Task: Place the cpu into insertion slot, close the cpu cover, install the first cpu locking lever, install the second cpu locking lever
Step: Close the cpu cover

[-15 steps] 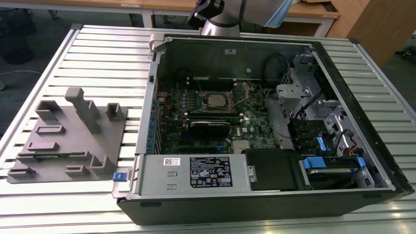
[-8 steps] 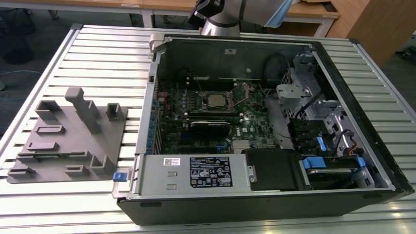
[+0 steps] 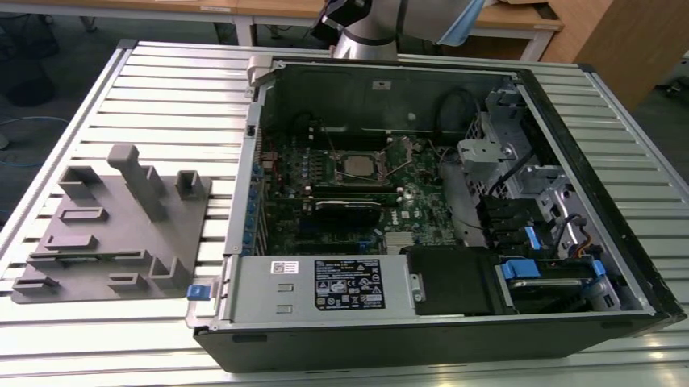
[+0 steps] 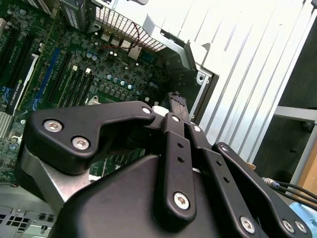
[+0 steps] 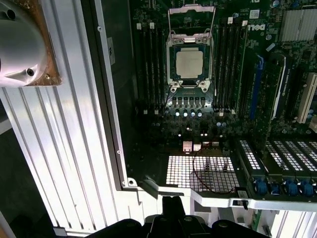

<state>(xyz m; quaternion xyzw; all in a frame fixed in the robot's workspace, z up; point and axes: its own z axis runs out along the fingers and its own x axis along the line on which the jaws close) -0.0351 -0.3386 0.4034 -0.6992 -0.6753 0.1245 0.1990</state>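
— Entry one, the claw?
— Black linkage gripper (image 4: 177,100), clenched on nothing, near the pale grey case rim (image 5: 163,191).
— Past its tips?
— Well apart: small silver-grey square cpu (image 5: 189,64) seated in the dark metal-rimmed insertion slot (image 5: 170,69). Thin silvery frame cpu cover (image 5: 192,8) raised open just beyond. All on a green motherboard (image 3: 431,193).

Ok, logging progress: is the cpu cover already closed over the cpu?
No, the cpu cover is swung open beyond the insertion slot, leaving the cpu bare.
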